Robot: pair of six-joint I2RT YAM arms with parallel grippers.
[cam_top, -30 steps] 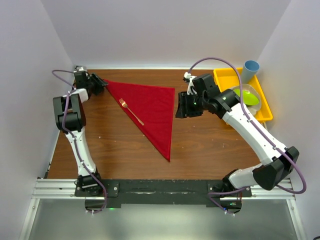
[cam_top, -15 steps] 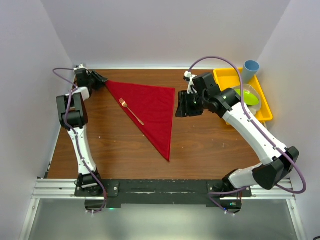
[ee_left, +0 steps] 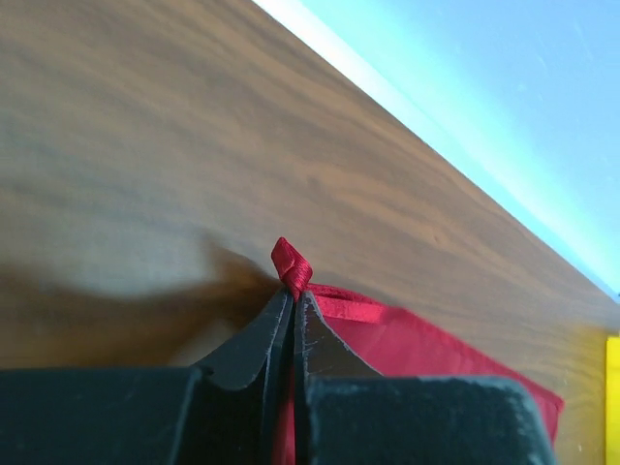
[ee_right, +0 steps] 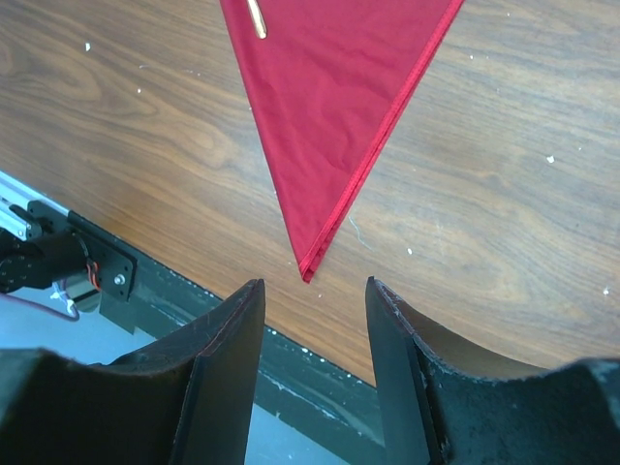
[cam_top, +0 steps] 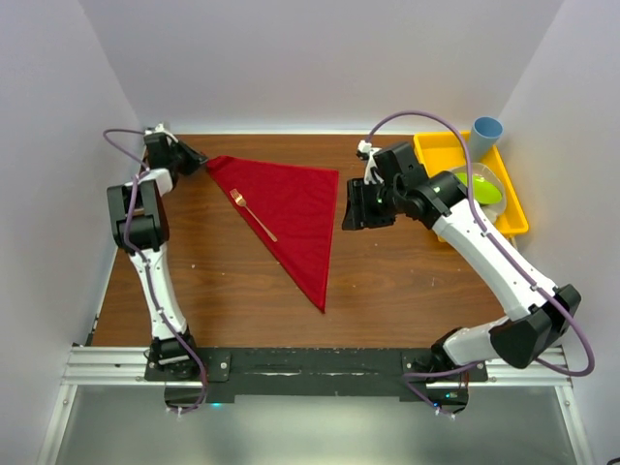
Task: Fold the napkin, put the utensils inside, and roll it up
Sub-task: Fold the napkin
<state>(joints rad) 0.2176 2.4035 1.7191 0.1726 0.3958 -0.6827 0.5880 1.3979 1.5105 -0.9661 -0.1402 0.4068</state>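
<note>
The red napkin lies folded into a triangle on the wooden table, its long point toward the near edge. A thin copper fork rests on its left part. My left gripper is shut on the napkin's far-left corner; a small red loop of napkin pokes out between the black fingertips. My right gripper hovers just right of the napkin's right corner, open and empty. In the right wrist view the napkin's near point lies ahead of the open gripper, and the fork's handle end shows at the top.
A yellow tray at the far right holds a green item in a bowl, with a blue cup leaning at its far corner. White walls close in on three sides. The black mounting rail runs along the near edge.
My left gripper has closed on the napkin's far-left corner, wrinkling the tip. The right arm has hardly moved.
</note>
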